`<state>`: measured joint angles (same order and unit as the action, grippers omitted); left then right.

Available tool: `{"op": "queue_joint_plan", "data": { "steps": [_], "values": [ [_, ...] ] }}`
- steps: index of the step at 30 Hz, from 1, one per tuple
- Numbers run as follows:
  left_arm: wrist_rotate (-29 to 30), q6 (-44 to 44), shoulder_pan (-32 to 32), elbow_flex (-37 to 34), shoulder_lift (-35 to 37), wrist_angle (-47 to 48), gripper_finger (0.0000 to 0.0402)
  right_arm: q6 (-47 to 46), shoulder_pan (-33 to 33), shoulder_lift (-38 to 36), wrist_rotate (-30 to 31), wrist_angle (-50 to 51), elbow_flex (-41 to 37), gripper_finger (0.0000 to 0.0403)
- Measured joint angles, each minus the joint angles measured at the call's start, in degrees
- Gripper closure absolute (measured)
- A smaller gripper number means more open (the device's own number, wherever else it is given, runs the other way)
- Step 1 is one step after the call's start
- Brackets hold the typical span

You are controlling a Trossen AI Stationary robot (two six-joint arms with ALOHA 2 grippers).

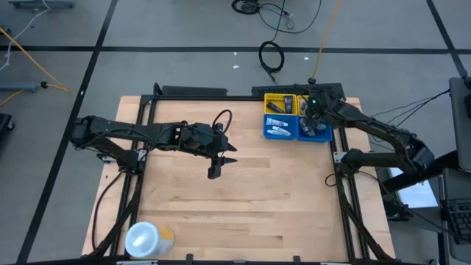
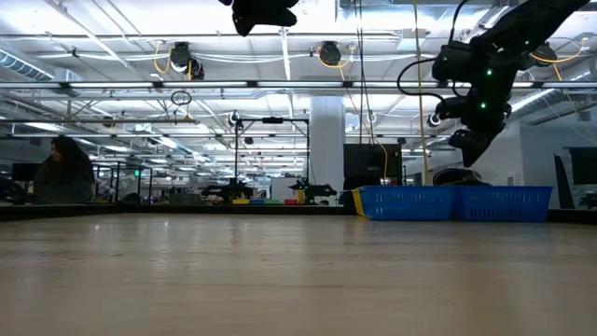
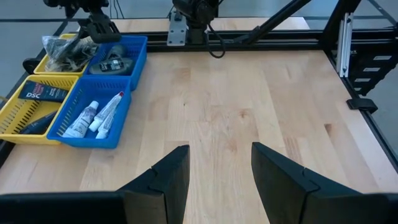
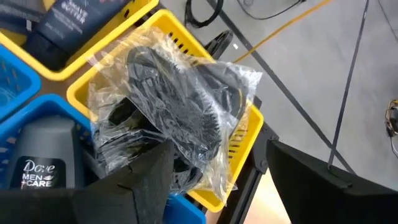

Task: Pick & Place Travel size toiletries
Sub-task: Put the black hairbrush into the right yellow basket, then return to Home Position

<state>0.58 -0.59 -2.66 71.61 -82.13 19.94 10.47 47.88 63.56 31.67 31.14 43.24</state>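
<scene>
Nearest on the desk [image 1: 243,213], at its front left corner, lies a white-and-yellow roll [image 1: 149,239]. Mid-desk, the left claw [image 1: 215,171] hovers over bare wood, fingers apart and empty. Farther back, at the right rear corner, sit four small bins: white tubes [image 3: 94,116] lie in a blue bin [image 3: 112,138], a navy tube [image 3: 42,92] in a yellow bin [image 3: 12,121] beside it. The right claw [image 1: 314,112] hangs over the rear bins, fingers wide apart, just above bagged dark combs [image 4: 177,112].

I read "DSC" on the dark navy flat tube [image 3: 42,92] and "Dove MEN+CARE" on the grey round container [image 4: 40,163].
</scene>
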Motion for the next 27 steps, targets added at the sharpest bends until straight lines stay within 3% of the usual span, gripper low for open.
{"op": "queue_joint_plan", "data": {
  "steps": [11,14,18,21,24,27],
  "values": [
    [0.0,0.3,0.0,0.0,0.0,0.0,0.0231,-1.2,0.0,-5.3,-1.3,-0.9,0.0,0.0156],
    [0.0,0.3,0.0,0.0,0.0,0.0,0.0231,-3.8,0.0,-6.1,-10.6,-1.8,0.0,0.0156],
    [0.0,0.9,0.0,0.0,0.0,0.0,0.0231,-6.0,-0.5,-6.1,-33.3,-5.4,0.0,0.0156],
    [1.8,0.4,0.0,0.0,0.0,-0.1,0.0231,-7.2,-3.1,-6.1,-46.6,-8.4,0.0,0.0156],
    [2.3,0.5,-0.1,0.0,0.0,-0.1,0.0231,-8.5,-7.6,-6.1,-52.5,-8.6,0.0,0.0159],
    [2.5,0.2,-0.8,0.0,0.3,-0.3,0.0231,-10.8,-13.8,-6.6,-52.8,-11.6,-1.0,0.0168]
  ]
}}
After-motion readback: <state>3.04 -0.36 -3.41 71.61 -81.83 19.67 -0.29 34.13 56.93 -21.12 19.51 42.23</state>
